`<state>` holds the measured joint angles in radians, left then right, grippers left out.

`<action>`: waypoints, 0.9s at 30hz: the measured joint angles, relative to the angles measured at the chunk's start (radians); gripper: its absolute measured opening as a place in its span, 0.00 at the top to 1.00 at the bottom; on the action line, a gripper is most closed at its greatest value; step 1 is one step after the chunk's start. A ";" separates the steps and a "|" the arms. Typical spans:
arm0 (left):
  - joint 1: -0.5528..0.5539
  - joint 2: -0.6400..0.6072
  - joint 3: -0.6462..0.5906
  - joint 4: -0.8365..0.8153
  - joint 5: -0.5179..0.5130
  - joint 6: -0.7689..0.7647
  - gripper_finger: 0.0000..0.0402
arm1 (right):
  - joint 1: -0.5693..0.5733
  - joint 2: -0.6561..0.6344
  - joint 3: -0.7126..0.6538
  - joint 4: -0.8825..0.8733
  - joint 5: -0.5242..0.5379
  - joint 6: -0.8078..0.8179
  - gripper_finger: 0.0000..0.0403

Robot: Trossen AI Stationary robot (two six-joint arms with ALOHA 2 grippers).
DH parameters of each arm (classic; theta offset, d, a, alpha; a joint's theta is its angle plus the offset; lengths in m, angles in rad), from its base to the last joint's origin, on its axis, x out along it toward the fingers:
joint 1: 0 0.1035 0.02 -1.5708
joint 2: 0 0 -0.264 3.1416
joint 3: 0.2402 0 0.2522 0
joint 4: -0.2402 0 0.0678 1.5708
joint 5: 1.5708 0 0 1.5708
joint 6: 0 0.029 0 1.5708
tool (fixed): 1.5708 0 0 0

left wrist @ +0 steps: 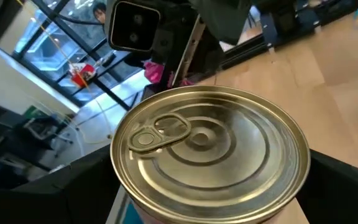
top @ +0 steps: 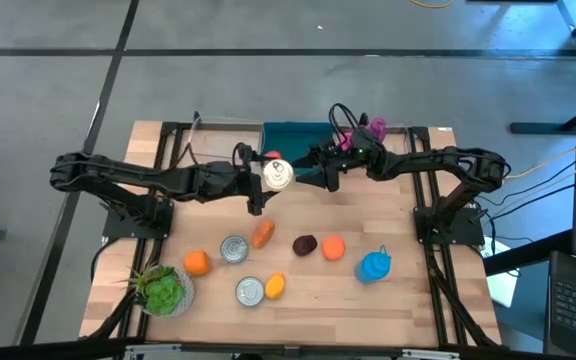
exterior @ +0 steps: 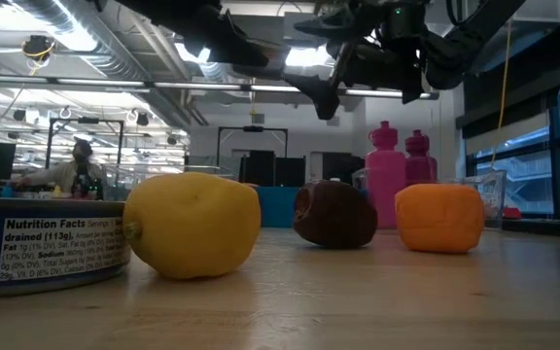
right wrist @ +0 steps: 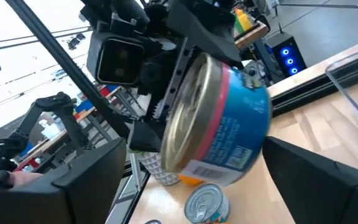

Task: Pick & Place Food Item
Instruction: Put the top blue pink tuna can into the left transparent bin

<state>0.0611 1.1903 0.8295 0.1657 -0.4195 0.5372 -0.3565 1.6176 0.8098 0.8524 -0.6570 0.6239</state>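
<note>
On the far left of the surface [top: 368, 310] sits a green leafy plant [top: 161, 290], an orange fruit [top: 197, 262] beside it; the left hand [top: 265, 176] hangs mid-air above the back of the surface, grasping a pull-tab can [top: 277, 174] around its wall; the right hand [top: 320, 170] faces that can from the other side, fingers closing on it, near the teal bin [top: 293, 135]; a blue bottle [top: 373, 266] stands farther right.

Can [top: 277, 174] between both grippers (raised), before the bin [top: 293, 136].
</note>
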 joint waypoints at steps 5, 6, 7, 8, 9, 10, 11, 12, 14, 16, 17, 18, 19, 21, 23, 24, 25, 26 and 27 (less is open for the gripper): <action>-0.016 0.042 0.047 -0.005 -0.033 0.050 0.00 | 0.000 0.004 0.002 -0.011 -0.003 0.000 0.08; -0.020 0.051 0.058 -0.005 -0.035 0.062 0.00 | 0.000 0.008 0.002 -0.012 -0.006 0.001 0.08; -0.022 0.060 0.068 -0.004 -0.036 0.071 0.00 | 0.000 0.012 0.002 -0.015 -0.007 0.004 0.08; -0.022 0.069 0.077 -0.004 -0.035 0.078 0.00 | 0.000 0.016 0.002 -0.014 -0.007 0.005 0.08; -0.022 0.076 0.086 -0.005 -0.034 0.085 0.00 | 0.000 0.019 0.002 -0.015 -0.007 0.006 0.08; -0.022 0.085 0.094 -0.005 -0.034 0.090 0.00 | 0.000 0.023 0.002 -0.014 -0.007 0.006 0.08; -0.022 0.094 0.102 -0.005 -0.034 0.094 0.00 | 0.000 0.025 0.002 -0.014 -0.007 0.006 0.08; -0.022 0.101 0.106 -0.007 -0.035 0.096 0.00 | 0.000 0.026 0.002 -0.014 -0.008 0.006 0.08; -0.022 0.112 0.108 -0.011 -0.035 0.099 0.00 | 0.000 0.026 0.002 -0.012 -0.009 0.001 0.09; -0.022 0.121 0.109 -0.012 -0.035 0.099 0.00 | 0.000 0.026 0.002 -0.007 -0.014 -0.003 0.12; -0.022 0.124 0.109 -0.012 -0.035 0.099 0.00 | 0.000 0.026 0.002 -0.003 -0.014 -0.004 0.14; -0.022 0.125 0.109 -0.012 -0.035 0.098 0.00 | 0.000 0.026 0.002 0.001 -0.015 -0.004 0.17; -0.022 0.125 0.109 -0.012 -0.035 0.098 0.00 | 0.000 0.026 0.002 0.001 -0.016 -0.007 0.20; -0.022 0.125 0.109 -0.012 -0.034 0.098 0.00 | 0.000 0.026 0.002 0.000 -0.017 -0.010 0.28; -0.022 0.125 0.109 -0.012 -0.034 0.099 0.00 | 0.000 0.026 0.002 0.000 -0.017 -0.018 0.39; -0.022 0.125 0.109 -0.012 -0.034 0.107 0.00 | 0.000 0.026 0.002 -0.002 -0.017 -0.019 0.44; -0.022 0.125 0.109 -0.012 -0.034 0.117 0.00 | 0.000 0.026 0.002 -0.007 -0.017 -0.016 0.49; -0.022 0.125 0.109 -0.012 -0.034 0.121 0.00 | 0.000 0.026 0.002 -0.008 -0.020 -0.013 0.52; -0.023 0.125 0.109 -0.012 -0.033 0.120 0.00 | 0.000 0.026 0.002 -0.008 -0.020 -0.014 0.52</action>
<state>0.0383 1.3151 0.9386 0.1535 -0.4530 0.6573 -0.3565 1.6436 0.8116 0.8448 -0.6769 0.6098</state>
